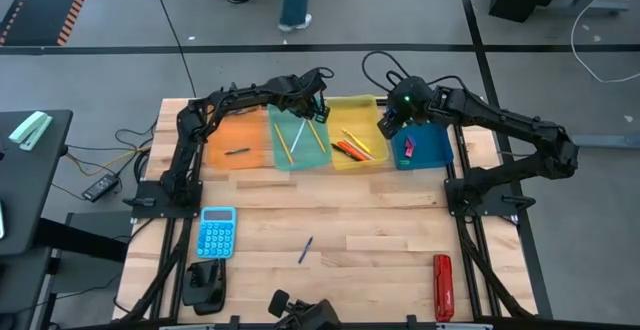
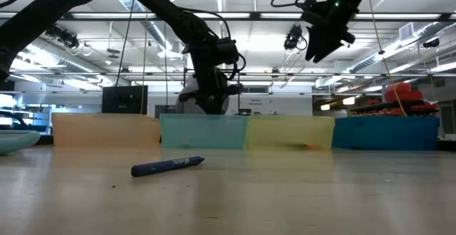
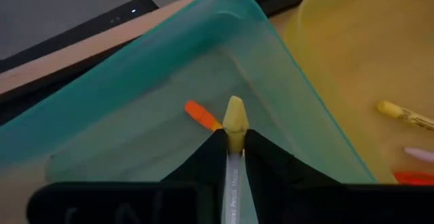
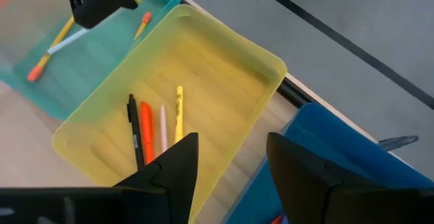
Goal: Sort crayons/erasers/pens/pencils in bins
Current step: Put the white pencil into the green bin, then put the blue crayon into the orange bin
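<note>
Left wrist view — jaws pinch a white pencil above the teal bin.

Light wooden table fills the frame centre. Along its upper edge, four bins in a row: orange bin, teal bin, yellow bin, dark blue bin. Lower left: light-blue calculator and a black object; centre, a blue crayon; lower right, a red oblong tool.
</note>
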